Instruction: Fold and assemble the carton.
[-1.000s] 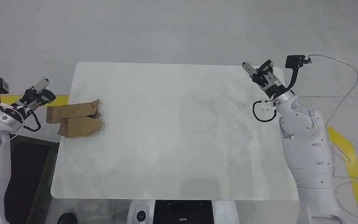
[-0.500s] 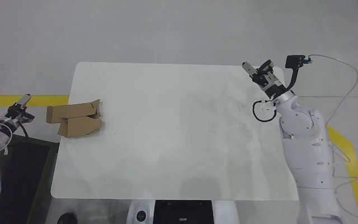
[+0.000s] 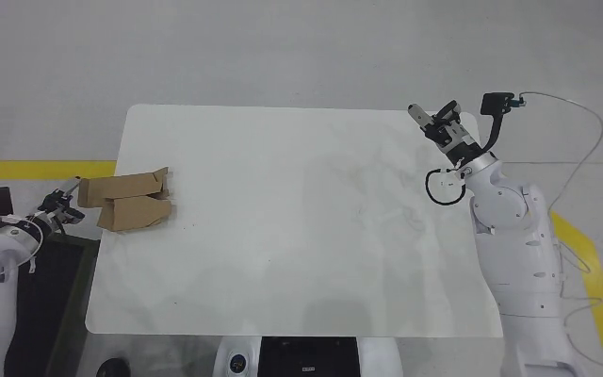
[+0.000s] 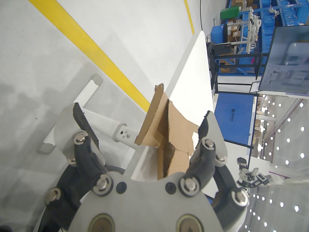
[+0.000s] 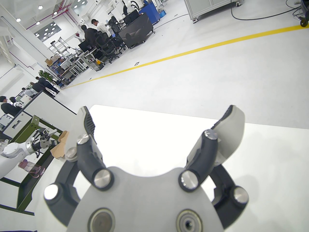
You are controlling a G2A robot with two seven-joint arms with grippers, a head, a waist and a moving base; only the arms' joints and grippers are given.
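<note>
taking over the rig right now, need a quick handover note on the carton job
Left gripper: open, empty, just off the left edge of the white table, facing the overhanging end of the brown cardboard carton.
Right gripper: open, empty, above the table's far right corner.
Carton: lying low at the table's left edge, touched by neither gripper.
Done: no assembly visible.
Left: grasp, fold the flaps, assemble.

A brown carton [image 3: 127, 200] overhangs the left edge of the white table [image 3: 301, 245].
</note>
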